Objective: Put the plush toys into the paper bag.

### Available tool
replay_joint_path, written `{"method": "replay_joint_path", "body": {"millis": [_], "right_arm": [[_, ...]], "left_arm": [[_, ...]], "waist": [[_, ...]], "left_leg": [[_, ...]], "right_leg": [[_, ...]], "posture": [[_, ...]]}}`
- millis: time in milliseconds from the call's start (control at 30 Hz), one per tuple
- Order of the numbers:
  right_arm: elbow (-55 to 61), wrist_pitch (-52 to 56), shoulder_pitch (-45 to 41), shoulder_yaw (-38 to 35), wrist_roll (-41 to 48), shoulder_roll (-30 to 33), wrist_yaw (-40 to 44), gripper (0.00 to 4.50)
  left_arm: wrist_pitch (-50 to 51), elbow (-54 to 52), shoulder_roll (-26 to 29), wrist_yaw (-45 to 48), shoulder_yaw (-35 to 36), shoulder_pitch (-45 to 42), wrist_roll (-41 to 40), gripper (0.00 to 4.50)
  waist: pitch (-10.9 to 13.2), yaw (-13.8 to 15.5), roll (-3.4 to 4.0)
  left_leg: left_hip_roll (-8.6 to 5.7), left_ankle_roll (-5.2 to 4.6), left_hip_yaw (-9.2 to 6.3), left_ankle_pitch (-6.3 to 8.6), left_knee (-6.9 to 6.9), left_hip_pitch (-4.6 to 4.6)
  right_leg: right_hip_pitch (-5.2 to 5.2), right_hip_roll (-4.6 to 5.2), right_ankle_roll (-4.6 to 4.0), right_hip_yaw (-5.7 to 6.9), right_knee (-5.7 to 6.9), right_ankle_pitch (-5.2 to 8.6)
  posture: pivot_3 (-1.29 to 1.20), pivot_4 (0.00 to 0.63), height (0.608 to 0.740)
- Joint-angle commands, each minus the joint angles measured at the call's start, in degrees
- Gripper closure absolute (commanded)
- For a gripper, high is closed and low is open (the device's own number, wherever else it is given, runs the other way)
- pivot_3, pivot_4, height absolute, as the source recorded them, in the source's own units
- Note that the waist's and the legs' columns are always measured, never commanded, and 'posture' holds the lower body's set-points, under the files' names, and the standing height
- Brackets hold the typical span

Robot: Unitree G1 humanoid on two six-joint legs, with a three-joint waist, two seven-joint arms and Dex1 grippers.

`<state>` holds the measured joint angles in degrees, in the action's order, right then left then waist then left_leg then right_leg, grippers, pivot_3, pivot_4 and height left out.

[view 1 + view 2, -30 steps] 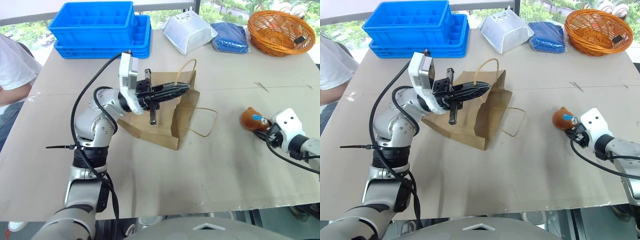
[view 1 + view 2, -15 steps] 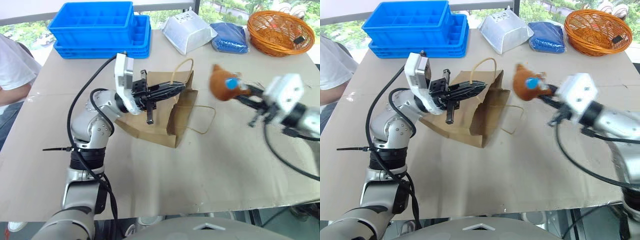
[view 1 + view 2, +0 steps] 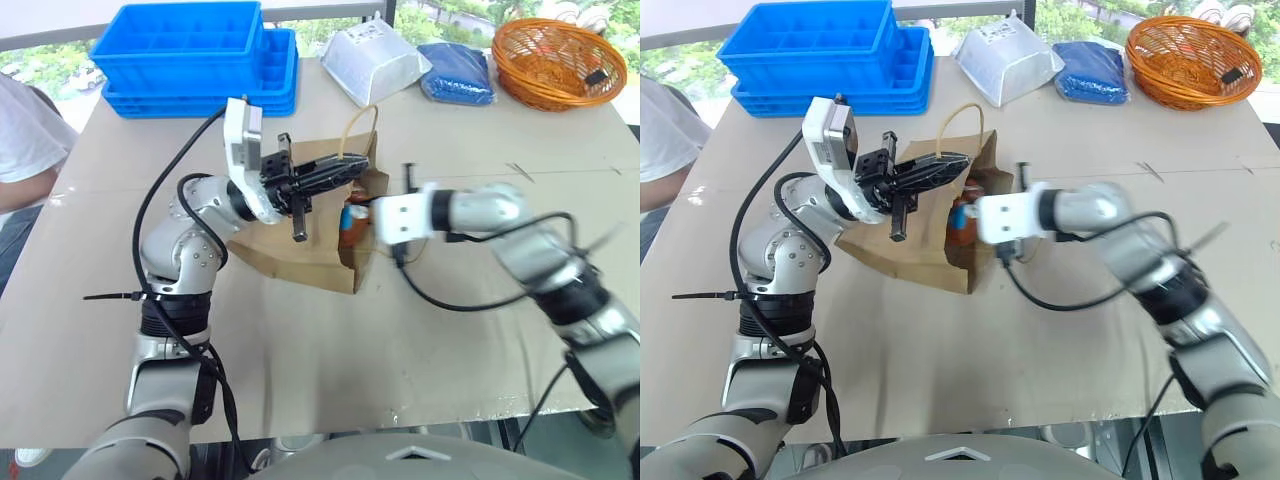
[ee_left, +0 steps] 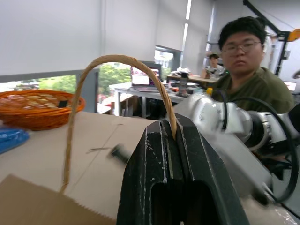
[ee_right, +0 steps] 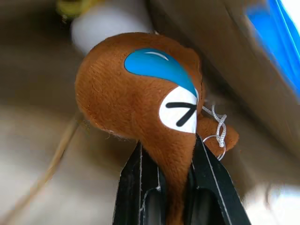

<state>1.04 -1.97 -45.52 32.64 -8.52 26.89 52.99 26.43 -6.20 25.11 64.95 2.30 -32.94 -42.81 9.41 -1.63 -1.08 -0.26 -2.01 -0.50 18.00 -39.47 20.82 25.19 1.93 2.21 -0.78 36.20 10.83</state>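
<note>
Holding: left gripper [image 4: 171,140] clamped on the paper bag's [image 3: 300,250] cord handle [image 4: 93,79], mouth held wide at frame centre | right gripper [image 5: 166,161] pinching the brown bear plush [image 5: 140,98], reaching into the bag mouth | white shape behind the bear, too blurred to identify

Brown bear head [image 5: 140,108] shows short fuzzy plush, with a smooth glossy blue patch. Matt, creased kraft paper bag [image 3: 300,262] carries a twisted tan cord handle [image 4: 119,63]. Orange basket [image 3: 552,62] looks woven; blue crates [image 3: 190,50] are smooth plastic.
</note>
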Motion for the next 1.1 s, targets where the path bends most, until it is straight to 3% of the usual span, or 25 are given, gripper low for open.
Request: {"method": "replay_joint_path", "body": {"millis": [33, 67, 200, 400, 500, 633, 733, 867, 1033, 1100], "right_arm": [[-3.8, -4.7, -0.8, 1.4, -0.4, -2.2, 2.7, 3.77], [-3.8, -5.1, -0.3, 1.0, 0.0, -2.2, 3.1, 3.48], [3.4, -2.5, 4.1, -5.8, 2.8, 1.3, 2.1, 1.58], [25.1, 20.9, 14.1, -20.0, 18.1, 8.3, 3.3, 1.58], [37.5, 43.0, 21.5, -30.3, 29.9, 10.9, -1.3, 1.58], [45.1, 66.1, 26.3, -40.6, 38.1, 8.4, -11.1, 1.58], [48.8, 80.0, 29.2, -48.3, 42.5, 0.8, -17.4, 1.58], [48.1, 88.3, 31.3, -52.7, 42.3, -7.9, -23.7, 1.58], [41.6, 88.3, 33.3, -50.6, 41.7, -11.2, -26.7, 1.58], [40.7, 87.9, 32.6, -49.9, 42.2, -11.3, -27.0, 2.11]], "left_arm": [[-0.8, -1.7, 0.0, 0.2, 0.4, 0.0, -0.1, 4.50], [-0.9, -1.9, 0.0, 0.0, 0.4, 0.2, -0.1, 4.50], [-1.2, -2.7, 0.3, -1.0, 0.8, 1.7, 0.0, 4.50], [-1.8, -3.5, 0.8, -1.7, 0.9, 3.0, 0.4, 4.50], [-3.5, -3.2, 0.5, -1.2, 0.4, 3.1, 1.5, 4.50], [-6.2, -2.7, 0.0, -0.3, -0.4, 3.0, 3.1, 4.50], [-6.8, -2.4, -0.2, -0.1, -0.5, 2.7, 3.2, 4.50], [-7.0, -2.6, 0.3, 0.9, -0.9, 2.3, 3.6, 4.50], [-3.9, -7.9, 1.1, -1.9, -0.9, 1.3, 2.1, 4.50], [-3.1, -9.5, 1.0, -3.0, -1.1, 1.3, 1.9, 4.50]], "waist": [[0.0, 0.3, 0.00], [0.0, 0.7, 0.00], [0.0, 1.2, 0.00], [0.0, 1.2, 0.00], [0.0, 1.4, 0.00], [0.0, 1.1, 0.00], [0.0, 1.1, -0.01], [0.0, 1.1, 0.01], [0.0, 1.0, -0.01], [0.0, 0.9, 0.00]], "left_leg": [[0.01, 0.00, -0.11, 0.00, 0.02, 0.03], [0.00, 0.01, -0.16, 0.00, 0.02, 0.05], [-0.19, 0.00, -0.19, 0.01, 0.02, 0.19], [-0.21, 0.00, -0.27, 0.01, -0.02, 0.34], [-0.14, 0.00, -0.45, 0.01, 0.01, 0.35], [-0.12, -0.02, -0.39, 0.02, 0.01, 0.34], [-0.11, -0.21, -0.31, 0.13, 0.01, 0.22], [-0.11, -0.24, -0.24, 0.14, 0.01, 0.18], [-0.14, -0.26, -0.12, 0.15, 0.01, 0.07], [-0.14, -0.25, -0.13, 0.15, 0.01, 0.08]], "right_leg": [[0.01, 0.01, 0.00, 0.08, 0.01, 0.00], [0.01, 0.04, 0.00, 0.12, 0.02, 0.00], [0.03, 0.29, 0.00, 0.13, -0.06, 0.00], [0.08, 0.34, 0.02, 0.14, -0.20, -0.01], [0.07, 0.33, 0.01, 0.15, -0.18, 0.00], [0.06, 0.33, 0.01, 0.07, -0.16, -0.01], [0.02, 0.23, 0.01, 0.07, -0.07, 0.00], [0.01, 0.12, 0.01, 0.09, -0.02, 0.00], [-0.03, 0.10, 0.02, 0.03, -0.02, 0.01], [-0.03, 0.10, 0.02, 0.02, -0.02, 0.00]], "posture": [[0.00, 0.150, 0.740], [0.00, 0.150, 0.740], [0.00, 0.150, 0.740], [0.00, 0.150, 0.740], [0.00, 0.150, 0.740], [0.00, 0.150, 0.740], [0.00, 0.150, 0.740], [0.00, 0.150, 0.740], [0.00, 0.150, 0.740], [0.00, 0.150, 0.740]]}}
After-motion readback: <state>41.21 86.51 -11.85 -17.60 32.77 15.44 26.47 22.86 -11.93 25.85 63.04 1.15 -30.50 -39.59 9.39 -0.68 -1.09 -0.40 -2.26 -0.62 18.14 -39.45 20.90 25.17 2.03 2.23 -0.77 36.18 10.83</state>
